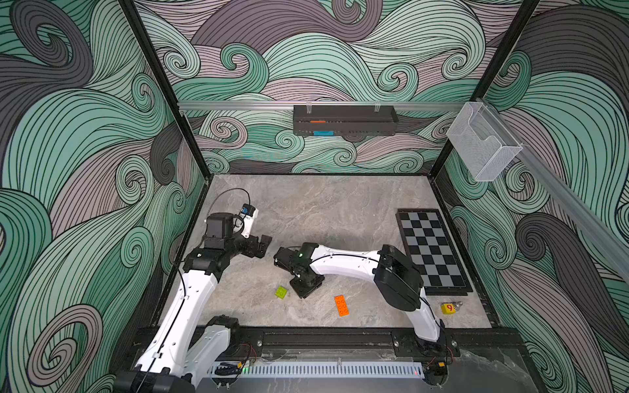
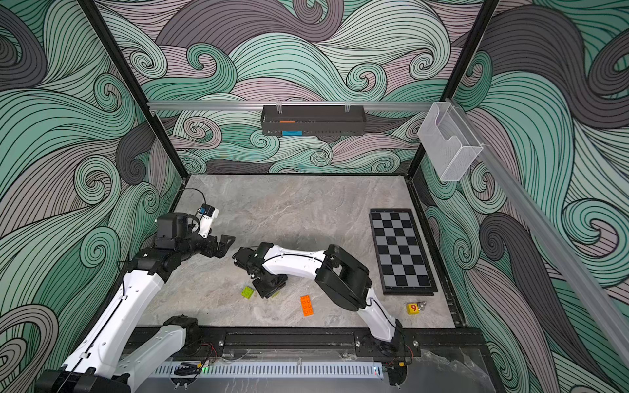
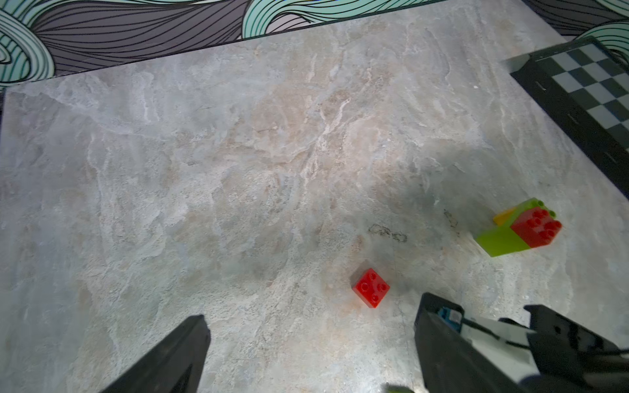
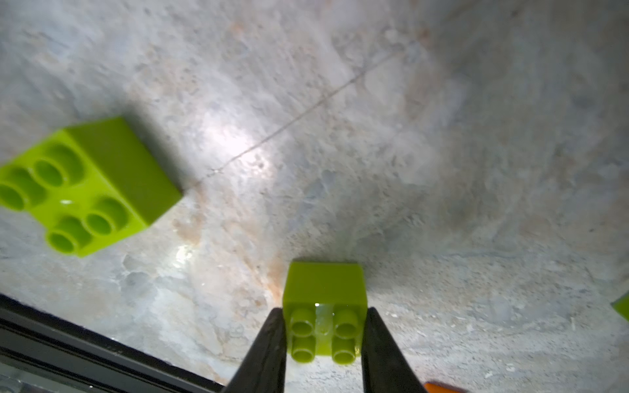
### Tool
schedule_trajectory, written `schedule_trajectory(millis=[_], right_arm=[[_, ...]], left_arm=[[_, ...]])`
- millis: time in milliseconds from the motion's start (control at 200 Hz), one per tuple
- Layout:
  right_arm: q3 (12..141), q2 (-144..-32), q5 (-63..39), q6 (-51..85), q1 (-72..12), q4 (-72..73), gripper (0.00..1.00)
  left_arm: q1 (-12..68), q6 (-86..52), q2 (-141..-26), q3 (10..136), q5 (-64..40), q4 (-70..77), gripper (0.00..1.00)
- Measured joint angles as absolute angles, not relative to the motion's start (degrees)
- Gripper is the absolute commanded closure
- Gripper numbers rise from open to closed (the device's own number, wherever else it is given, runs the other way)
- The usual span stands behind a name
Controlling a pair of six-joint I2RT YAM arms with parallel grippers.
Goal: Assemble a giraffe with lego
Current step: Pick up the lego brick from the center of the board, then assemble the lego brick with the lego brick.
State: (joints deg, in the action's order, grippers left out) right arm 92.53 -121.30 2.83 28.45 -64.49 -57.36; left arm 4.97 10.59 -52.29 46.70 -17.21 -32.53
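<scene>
The left end effector (image 1: 264, 244) is being held open over the left side of the table (image 1: 306, 204). Near the front edge, past a loose lime brick (image 1: 281, 292), a lime square brick (image 4: 325, 285) is being gripped by the right end effector (image 4: 324, 320). It is probably being fetched for the part-built giraffe (image 3: 517, 228), whose studs need aligning next.
</scene>
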Motion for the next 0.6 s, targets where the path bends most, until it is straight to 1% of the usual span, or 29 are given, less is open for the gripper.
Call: schedule_trajectory(millis=[185,365,455,600], right_arm=[[88.09,-112.51,0.89,29.41,-58.5,-58.3,0.76],[87.81,-103.77,0.78,29.63,-53.39,-60.53,0.76],[87.88,-101.36,0.91,29.56,-51.92,-62.0,0.74],[88.01,-99.68,0.93,29.15,-48.73,-64.29,0.75]], left_arm=[[5.3,15.11,-52.29,46.7,-25.47,-34.09,0.01],[5.89,20.18,-52.29,46.7,-33.52,-37.1,0.01],[6.55,22.65,-52.29,46.7,-35.94,-38.68,0.01],[6.92,24.97,-52.29,46.7,-38.22,-40.58,0.01]])
